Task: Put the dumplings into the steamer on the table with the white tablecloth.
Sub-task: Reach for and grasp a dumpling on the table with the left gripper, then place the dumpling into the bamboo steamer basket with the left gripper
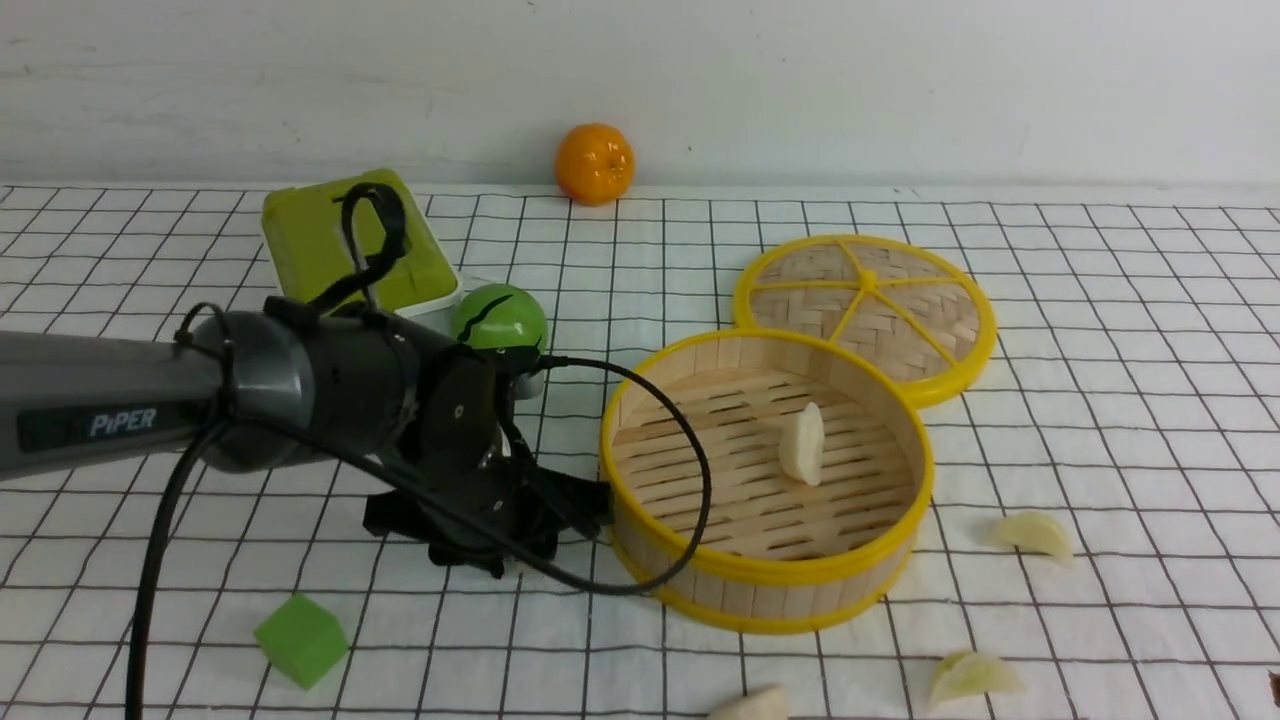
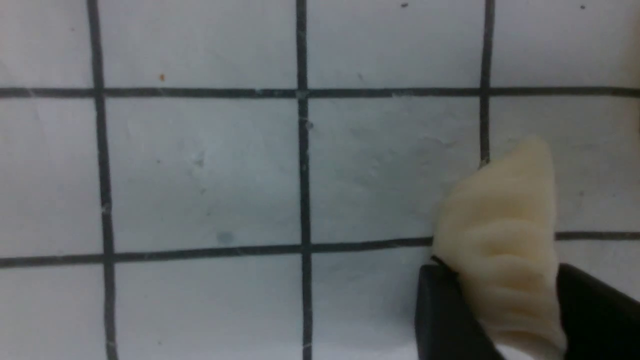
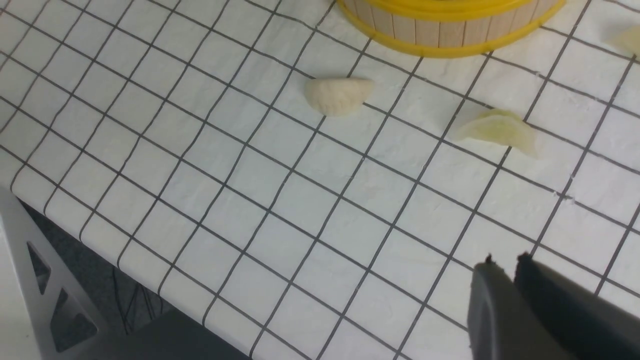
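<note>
One cream-white crescent toy dumpling (image 1: 803, 443) lies inside the round bamboo-slat steamer with yellow rims (image 1: 770, 577); left hand (image 2: 500, 272) low on the white grid-clothed worktop (image 1: 1100, 300) beside it, closed against a second cream dumpling (image 2: 505, 210); right hand (image 3: 505, 261) nearly closed, empty; a yellow-green dumpling (image 1: 1035, 533), another yellow-green one (image 1: 975, 675) and a third cream dumpling (image 1: 750, 705) lie loose; judged: one placed, four outstanding.

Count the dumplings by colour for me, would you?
White dumplings: 3, one in the steamer, one in the left jaws
Yellowish dumplings: 2
Total: 5
</note>
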`<state>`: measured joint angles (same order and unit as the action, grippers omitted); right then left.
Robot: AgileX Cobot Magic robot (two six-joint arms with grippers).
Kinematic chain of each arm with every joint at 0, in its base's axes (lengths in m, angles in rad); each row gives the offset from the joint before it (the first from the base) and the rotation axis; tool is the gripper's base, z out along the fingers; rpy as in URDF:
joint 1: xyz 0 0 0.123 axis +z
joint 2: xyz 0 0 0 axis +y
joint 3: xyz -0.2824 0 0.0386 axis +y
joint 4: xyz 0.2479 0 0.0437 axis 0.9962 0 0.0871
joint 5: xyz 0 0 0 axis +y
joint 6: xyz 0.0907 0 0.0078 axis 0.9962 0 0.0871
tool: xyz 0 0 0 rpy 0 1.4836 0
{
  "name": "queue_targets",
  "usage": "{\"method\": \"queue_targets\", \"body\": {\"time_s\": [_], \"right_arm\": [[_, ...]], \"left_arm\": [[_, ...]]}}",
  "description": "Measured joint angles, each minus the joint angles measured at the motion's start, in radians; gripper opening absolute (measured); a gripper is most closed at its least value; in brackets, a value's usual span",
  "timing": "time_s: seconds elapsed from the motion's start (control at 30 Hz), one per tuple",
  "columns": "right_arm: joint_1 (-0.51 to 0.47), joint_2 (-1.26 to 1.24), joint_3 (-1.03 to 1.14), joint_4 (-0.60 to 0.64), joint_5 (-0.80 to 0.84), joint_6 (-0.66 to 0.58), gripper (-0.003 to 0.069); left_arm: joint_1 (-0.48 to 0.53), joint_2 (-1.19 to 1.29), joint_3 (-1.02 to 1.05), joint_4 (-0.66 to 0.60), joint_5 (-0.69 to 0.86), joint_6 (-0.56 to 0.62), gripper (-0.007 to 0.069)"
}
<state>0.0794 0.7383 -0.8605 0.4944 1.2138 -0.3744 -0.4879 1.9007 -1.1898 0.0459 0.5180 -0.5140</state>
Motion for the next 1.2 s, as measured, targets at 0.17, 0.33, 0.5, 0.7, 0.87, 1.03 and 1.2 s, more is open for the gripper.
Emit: {"method": "queue_targets", "body": {"time_s": [0.17,0.33,0.5,0.7,0.87,1.03,1.2], "right_arm": [[0.0,0.0,0.0,0.0,0.0,0.0,0.0059],[0.0,0.0,0.0,0.0,-0.001,0.0,0.0064],[0.0,0.0,0.0,0.0,-0.007,0.0,0.0071],[0.0,0.0,0.0,0.0,-0.008,0.0,0.0074],[0.0,0.0,0.0,0.0,0.005,0.0,0.0077],[0.0,0.0,0.0,0.0,0.007,0.0,0.0082],[0.0,0.0,0.0,0.0,0.007,0.0,0.0083]], "left_arm": [[0.0,-0.001,-0.094,0.02,0.127,0.035,0.0138],[-0.028,-0.039,-0.309,0.023,0.3,0.11,0.0139],[-0.12,-0.042,-0.492,0.012,0.34,0.126,0.0139],[-0.161,0.036,-0.531,-0.017,0.262,0.085,0.0139],[-0.159,0.153,-0.531,-0.012,0.148,-0.015,0.0139],[-0.161,0.217,-0.531,-0.03,0.071,-0.03,0.0139],[-0.162,0.272,-0.531,-0.034,0.054,-0.03,0.0139]]}}
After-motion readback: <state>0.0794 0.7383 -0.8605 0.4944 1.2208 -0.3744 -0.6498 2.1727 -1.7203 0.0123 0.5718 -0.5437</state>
